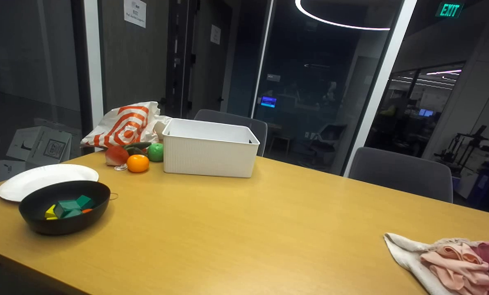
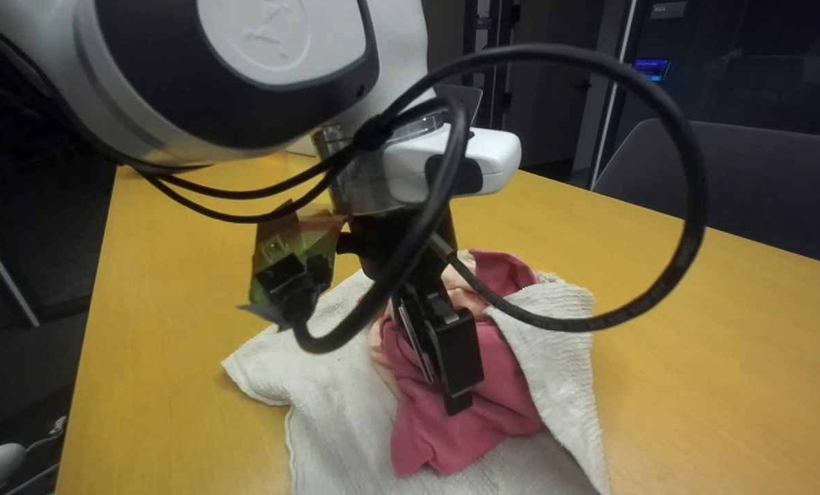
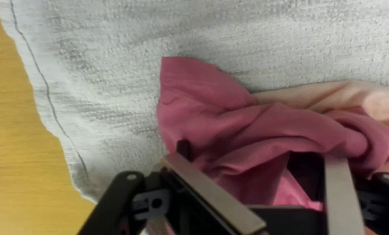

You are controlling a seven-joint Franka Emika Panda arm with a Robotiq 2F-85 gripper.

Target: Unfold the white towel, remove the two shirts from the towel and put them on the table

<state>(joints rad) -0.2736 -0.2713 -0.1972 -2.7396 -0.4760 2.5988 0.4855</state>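
Jaws gape at the rose-pink shirt (image 3: pixel 262 125); black bowl (image 1: pixel 66 226) holds coloured blocks (image 1: pixel 67 207).

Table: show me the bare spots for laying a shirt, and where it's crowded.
The widest bare patch of table lies between towel, bowl and white box. Another lies between towel and the edge by a chair. Crowded: the towel, bearing pink shirt and peach shirt with the gripper over it; the end with plate, bowl, fruit, bag and white box.

The off-white towel (image 2: pixel 334 405) is kinda half-open on the yellowish worktop (image 2: pixel 176 289), one side folded in against the rose-pink shirt (image 2: pixel 502 395) (super crumpled btw), which overlaps the peach shirt (image 1: pixel 457 264).
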